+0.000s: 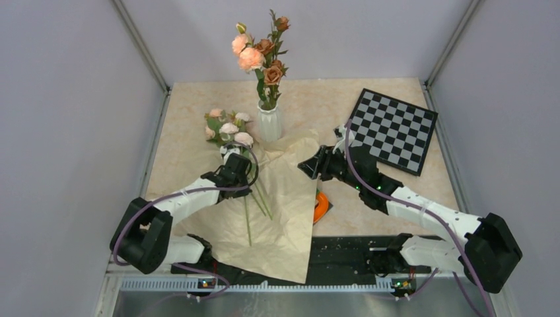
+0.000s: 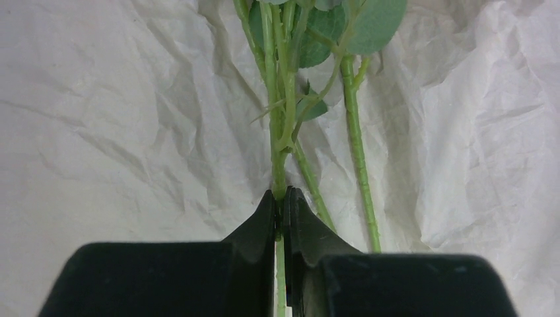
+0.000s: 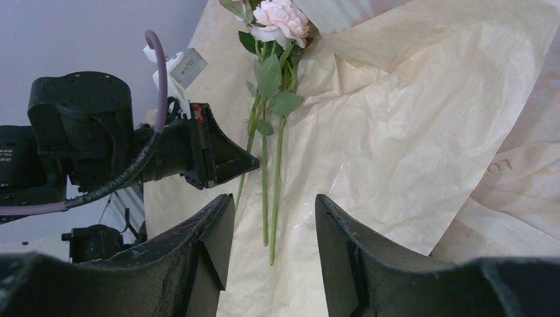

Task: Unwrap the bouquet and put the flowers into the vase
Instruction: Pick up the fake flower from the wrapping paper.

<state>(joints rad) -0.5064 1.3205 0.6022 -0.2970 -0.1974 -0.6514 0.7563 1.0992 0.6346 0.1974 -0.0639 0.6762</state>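
The bouquet's wrapping, a sheet of kraft paper (image 1: 284, 205), lay open and flat. It spread from the foot of the vase (image 1: 269, 124) toward the arm bases, so the stems were free to be taken. Some of the flowers, peach and rust-brown roses (image 1: 261, 56), stood upright in the vase. The rest, a few pale pink roses (image 1: 230, 129), lay on the paper. Their heads were just beside the vase, on the left arm's side of it, and their stems pointed away from it.

The left gripper (image 2: 282, 198) was pressed together on one green stem (image 2: 280, 148) of these roses, below the leaves. Two other stems beside it lay outside the jaws. The grip was probably placed there because the bare part of the stem is firm, and the leaves and the head are not crushed.

The right gripper (image 3: 274, 218) hung over the paper in front of the vase, on the right arm's side of it. Its fingers were apart and nothing was between them. It faced the lying stems, apparently ready to help.

An orange ring (image 1: 321, 206) showed from under the paper's edge, well apart from the vase. A checkerboard (image 1: 393, 130) lay to the right of the vase.
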